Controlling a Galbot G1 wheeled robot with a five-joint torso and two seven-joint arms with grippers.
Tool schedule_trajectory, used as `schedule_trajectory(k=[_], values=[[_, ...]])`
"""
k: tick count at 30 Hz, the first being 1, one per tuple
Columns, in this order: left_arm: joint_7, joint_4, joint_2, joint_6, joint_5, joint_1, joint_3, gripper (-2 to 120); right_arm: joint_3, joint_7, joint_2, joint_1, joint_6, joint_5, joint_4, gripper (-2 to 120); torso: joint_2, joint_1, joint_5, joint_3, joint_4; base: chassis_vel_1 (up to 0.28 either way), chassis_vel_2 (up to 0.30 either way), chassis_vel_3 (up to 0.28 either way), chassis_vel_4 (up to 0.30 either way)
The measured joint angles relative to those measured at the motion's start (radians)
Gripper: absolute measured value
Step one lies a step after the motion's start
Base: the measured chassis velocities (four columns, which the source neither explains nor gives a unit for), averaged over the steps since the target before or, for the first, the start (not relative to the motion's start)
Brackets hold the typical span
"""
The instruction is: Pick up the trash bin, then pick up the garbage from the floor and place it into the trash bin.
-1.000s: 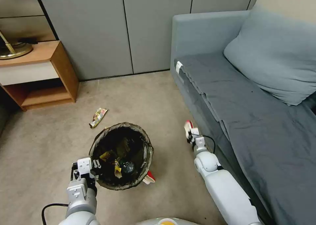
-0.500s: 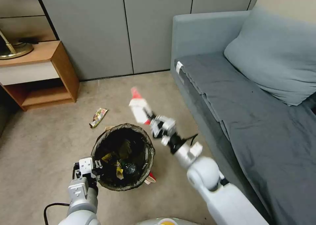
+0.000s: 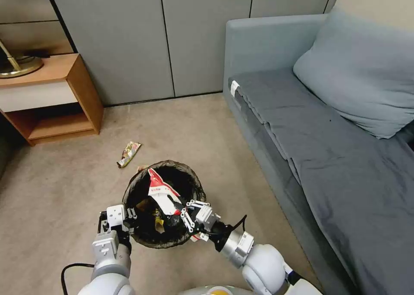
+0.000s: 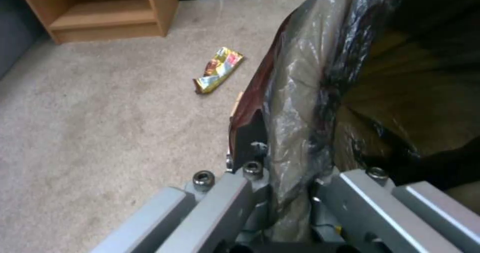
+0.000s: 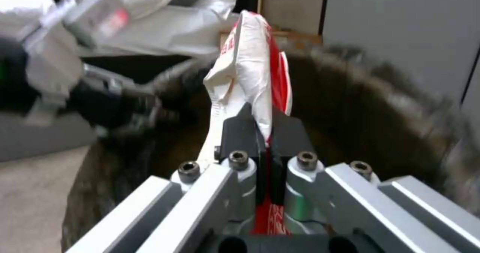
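Carpet (image 3: 56, 191), carton (image 3: 161, 194) over bin (image 3: 194, 180)

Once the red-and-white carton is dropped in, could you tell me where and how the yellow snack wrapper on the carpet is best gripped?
Probably across its narrow middle, from straight above. The snack wrapper lies flat and elongated on open carpet, beyond the trash bin toward the wooden shelf, so fingers closing across its short width should pinch it best.
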Motion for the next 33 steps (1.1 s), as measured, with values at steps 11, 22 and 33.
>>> schedule_trajectory(k=[11,22,33], values=[[0.000,-0.023,-0.006,0.008,0.001,0.004,0.020,0,-0.023,0.008,0.027,0.018,-0.001,-0.018,-0.059,24,0.000,0.000,0.0000,0.000,0.0000,0.000,0.000,0.000,0.000],[0.002,-0.030,-0.007,0.008,0.009,0.006,0.025,0,-0.024,0.011,0.015,0.004,-0.006,-0.023,-0.043,69,0.000,0.000,0.0000,0.000,-0.0001,0.000,0.000,0.000,0.000],[0.004,-0.030,-0.005,0.007,0.015,0.008,0.025,0,0.008,0.037,-0.019,-0.026,-0.005,-0.020,0.058,100,0.000,0.000,0.0001,0.000,0.0000,0.000,0.000,0.000,0.000]])
